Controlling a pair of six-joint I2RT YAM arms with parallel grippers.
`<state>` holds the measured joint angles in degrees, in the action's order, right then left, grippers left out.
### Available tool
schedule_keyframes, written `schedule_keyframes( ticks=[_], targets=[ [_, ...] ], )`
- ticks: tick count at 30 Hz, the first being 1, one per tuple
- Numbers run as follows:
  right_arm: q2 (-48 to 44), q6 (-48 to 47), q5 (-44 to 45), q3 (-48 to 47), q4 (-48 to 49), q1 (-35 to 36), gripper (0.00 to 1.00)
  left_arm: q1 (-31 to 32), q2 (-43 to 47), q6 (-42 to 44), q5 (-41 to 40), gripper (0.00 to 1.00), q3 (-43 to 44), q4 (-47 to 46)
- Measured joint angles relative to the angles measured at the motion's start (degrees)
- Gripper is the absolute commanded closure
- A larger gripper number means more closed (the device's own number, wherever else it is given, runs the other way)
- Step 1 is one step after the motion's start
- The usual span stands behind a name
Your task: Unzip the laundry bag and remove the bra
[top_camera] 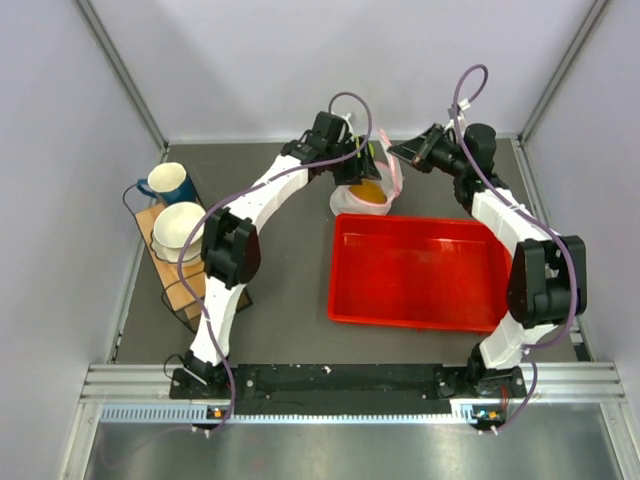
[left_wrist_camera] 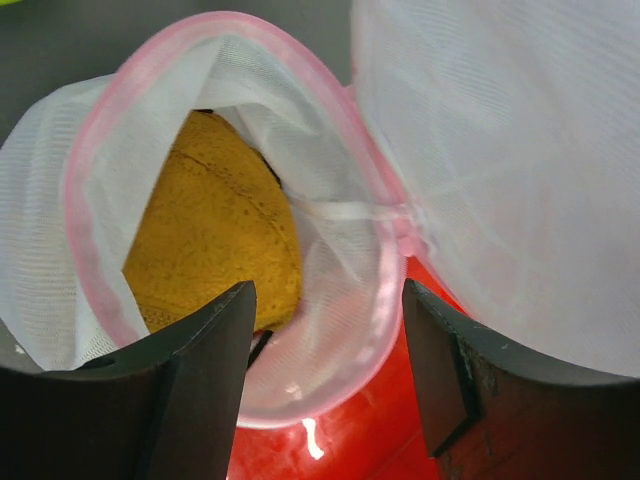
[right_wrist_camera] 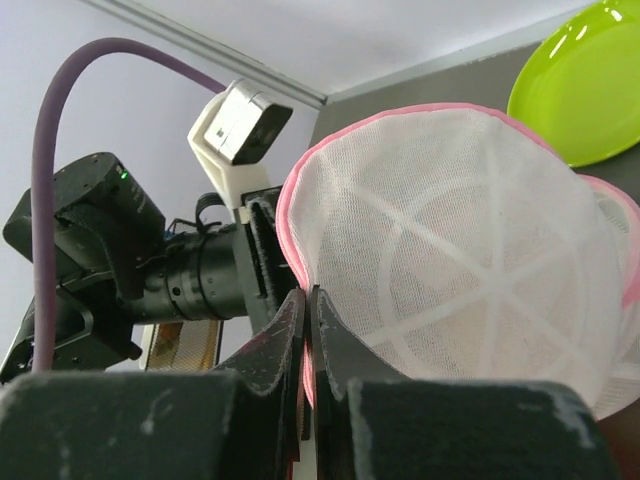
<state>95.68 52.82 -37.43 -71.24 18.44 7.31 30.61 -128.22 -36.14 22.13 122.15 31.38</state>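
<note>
The right jaws pinch the pink trim of one laundry bag (right_wrist_camera: 450, 250), two white mesh domes; the left jaws stand spread at its open mouth. One rounded, padded orange bra (left_wrist_camera: 220, 230) sits inside, at the far edge of one red tray (top_camera: 420, 300).

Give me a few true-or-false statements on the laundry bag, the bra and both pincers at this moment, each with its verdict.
1. The laundry bag is unzipped and the bra shows inside it. True.
2. The right pincer is open and apart from the laundry bag. False: it is shut on the bag's pink edge.
3. The left pincer is shut on the bra. False: its fingers stand apart at the bag's mouth, gripping nothing.
4. A blue mug stands at the table's left side, away from the red tray. True.
</note>
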Motion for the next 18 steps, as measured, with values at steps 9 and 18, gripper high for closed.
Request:
schedule_keyframes(
  ticks=[9, 18],
  targets=[
    [-0.1, 0.3, -0.4, 4.1, 0.9, 0.0, 1.00, 1.9, -2.6, 4.6, -8.5, 0.24, -1.3, 3.5],
    [-0.4, 0.3, -0.8, 4.5, 0.9, 0.0, 1.00, 2.5, -5.5, 6.8, -12.1, 0.50, -0.6, 4.3]
  ],
)
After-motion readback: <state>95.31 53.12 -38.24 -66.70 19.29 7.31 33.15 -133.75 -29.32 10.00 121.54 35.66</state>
